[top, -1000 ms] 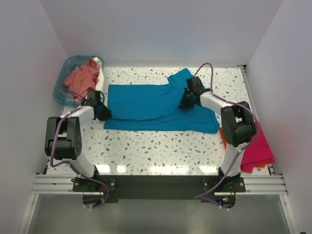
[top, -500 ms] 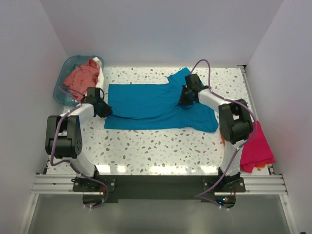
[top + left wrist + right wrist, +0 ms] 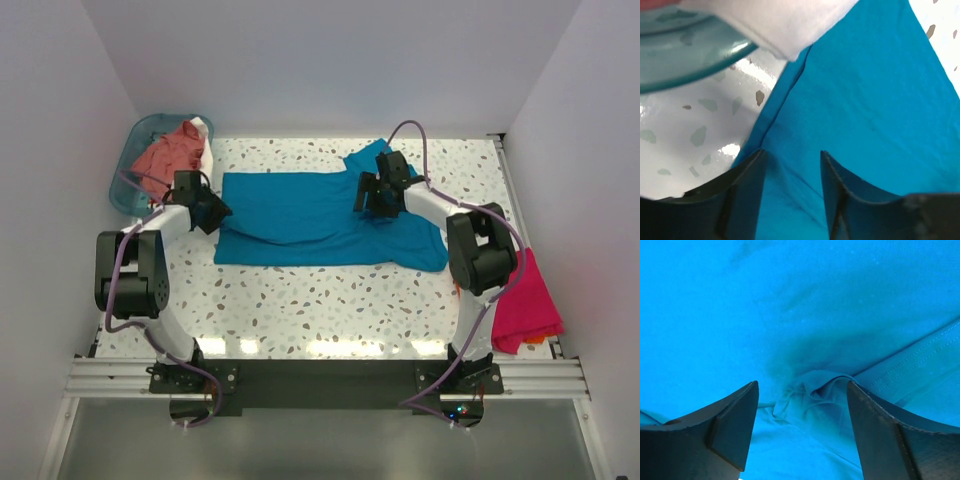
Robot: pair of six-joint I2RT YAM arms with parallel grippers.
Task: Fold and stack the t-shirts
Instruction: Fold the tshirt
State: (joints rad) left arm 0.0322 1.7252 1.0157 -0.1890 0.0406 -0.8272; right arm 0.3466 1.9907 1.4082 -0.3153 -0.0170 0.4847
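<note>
Where the top view looks down, the teal-blue t-shirt (image 3: 300, 215) lies spread across the desk (image 3: 330, 300). Left wrist: left pincer (image 3: 790, 157) stands apart over the shirt's edge, gripping nothing. Right wrist: right pincer (image 3: 802, 385) apart too, straddling a bunched fold of the same cloth.

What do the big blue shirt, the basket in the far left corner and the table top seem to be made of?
Blue shirt: soft matte cloth, perhaps cotton knit; it wrinkles and bunches, and has stitched seams.
Basket: translucent teal plastic with a glossy finish; the table's speckles show through its wall.
Table top: white with grey speckles, like terrazzo, possibly stone or laminate; it is polished and reflects light.
</note>
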